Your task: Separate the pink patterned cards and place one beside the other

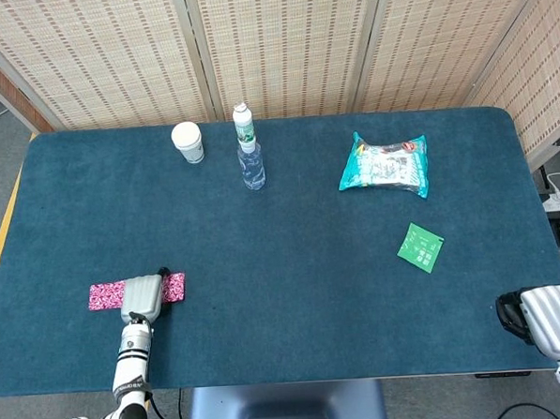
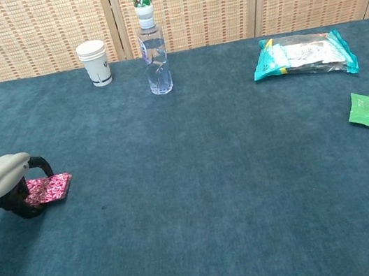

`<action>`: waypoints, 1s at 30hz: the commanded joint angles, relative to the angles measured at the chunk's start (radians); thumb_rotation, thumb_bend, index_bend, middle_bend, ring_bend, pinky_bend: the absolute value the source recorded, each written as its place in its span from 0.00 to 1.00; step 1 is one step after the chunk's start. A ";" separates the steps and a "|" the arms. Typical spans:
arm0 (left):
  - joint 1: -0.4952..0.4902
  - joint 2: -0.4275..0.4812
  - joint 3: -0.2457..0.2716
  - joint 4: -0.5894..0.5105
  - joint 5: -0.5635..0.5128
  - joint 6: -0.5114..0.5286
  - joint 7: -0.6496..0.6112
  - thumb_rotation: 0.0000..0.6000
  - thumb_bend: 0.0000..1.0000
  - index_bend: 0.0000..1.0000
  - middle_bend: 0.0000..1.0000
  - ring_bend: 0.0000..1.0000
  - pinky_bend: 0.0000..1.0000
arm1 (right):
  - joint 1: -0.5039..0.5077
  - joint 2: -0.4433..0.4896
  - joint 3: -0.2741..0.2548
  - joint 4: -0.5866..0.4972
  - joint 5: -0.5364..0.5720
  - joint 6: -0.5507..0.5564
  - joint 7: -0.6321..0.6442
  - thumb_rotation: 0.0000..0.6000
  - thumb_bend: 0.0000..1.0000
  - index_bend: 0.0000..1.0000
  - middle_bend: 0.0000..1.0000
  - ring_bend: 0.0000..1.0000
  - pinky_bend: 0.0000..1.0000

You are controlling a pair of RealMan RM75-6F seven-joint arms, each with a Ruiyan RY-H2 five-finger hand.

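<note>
- two pink patterned cards (image 1: 104, 295) appear to lie overlapped as one strip near the front left corner of the desk (image 1: 292, 265); where one card ends and the other begins cannot be told.
- the strip's long axis runs left to right, roughly parallel to the front edge of the desk, and one end shows on either side of the hand in the head view.
- the left hand (image 1: 142, 296) sits right on top of the strip's middle, so the cards lie directly under it rather than off to a side; its arm reaches in from the front edge.
- in the chest view the left hand's dark fingers (image 2: 27, 199) are curled down onto the pink material, whose right end juts out beyond them; this looks like a grip or pinch on the cards, though whether it has one card or both cannot be seen.
- the right hand (image 1: 545, 319) hovers near the front right corner, well apart from the cards; whether its fingers are curled or spread cannot be told.
- the left hand is by far the nearer, so the separating most likely falls to it.
- judged from this, the coming move turns on sliding or lifting one card along that left-to-right axis until it lies beside the other.
- one risk: both cards may travel together if the fingers bear on the pair.
</note>
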 commanded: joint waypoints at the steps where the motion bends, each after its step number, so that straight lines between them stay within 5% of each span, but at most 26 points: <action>1: 0.003 0.003 0.004 -0.005 0.005 0.004 -0.005 1.00 0.35 0.32 1.00 1.00 1.00 | 0.000 0.000 -0.001 -0.001 -0.001 0.000 -0.001 1.00 0.70 1.00 0.93 0.88 0.98; 30: 0.056 0.057 0.068 -0.060 0.123 0.079 -0.039 1.00 0.35 0.39 1.00 1.00 1.00 | 0.003 -0.001 0.001 -0.003 0.006 -0.007 -0.006 1.00 0.70 1.00 0.92 0.88 0.98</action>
